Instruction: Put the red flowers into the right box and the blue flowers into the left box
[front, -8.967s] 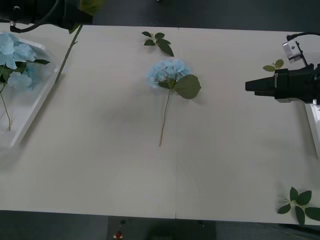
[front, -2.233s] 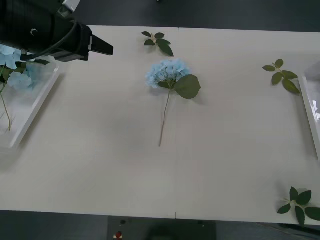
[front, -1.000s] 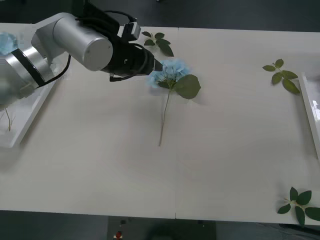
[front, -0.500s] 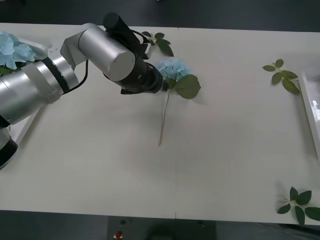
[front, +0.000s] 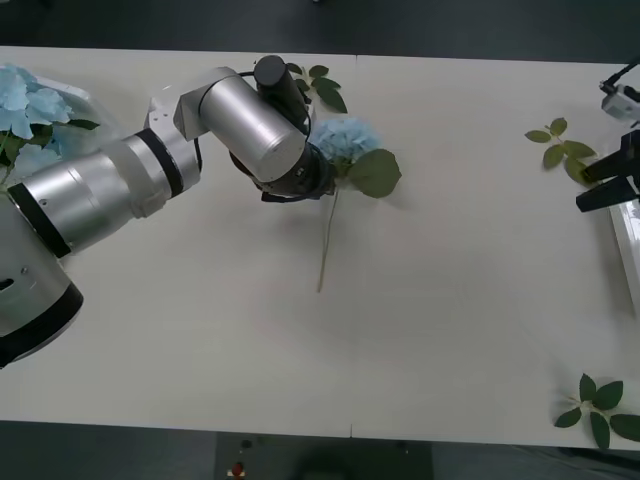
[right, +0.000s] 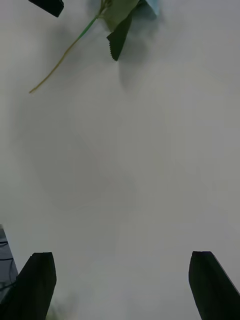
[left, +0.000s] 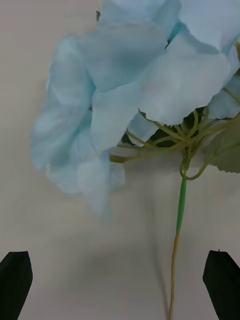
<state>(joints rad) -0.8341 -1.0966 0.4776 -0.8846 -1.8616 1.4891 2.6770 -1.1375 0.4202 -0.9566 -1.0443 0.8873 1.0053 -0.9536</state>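
At about ten o'clock on the desk, the left box sits at the edge with pale blue flowers heaped inside it. Over at three o'clock a sliver of the right box shows at the desk's margin; what it holds cannot be told.

One loose blue flower lies near the middle of the desk, toward twelve o'clock, its bloom pointing to twelve, its big green leaf at the bloom's four o'clock, and its thin stem trailing toward six.

The left arm reaches from nine o'clock across the desk, elbow bent, its wrist hanging over the bloom's eight-o'clock side. In the left wrist view the left claw is spread wide — one black fingertip at each corner — with the petal cluster and the upper stem lying between and beyond the tips, not gripped.

The right claw hangs at three o'clock, beside the right box and over a leaf sprig, pointing toward nine. Its fingers stand wide apart over bare desk, holding nothing.

Other leaf sprigs lie at twelve o'clock and at five o'clock.
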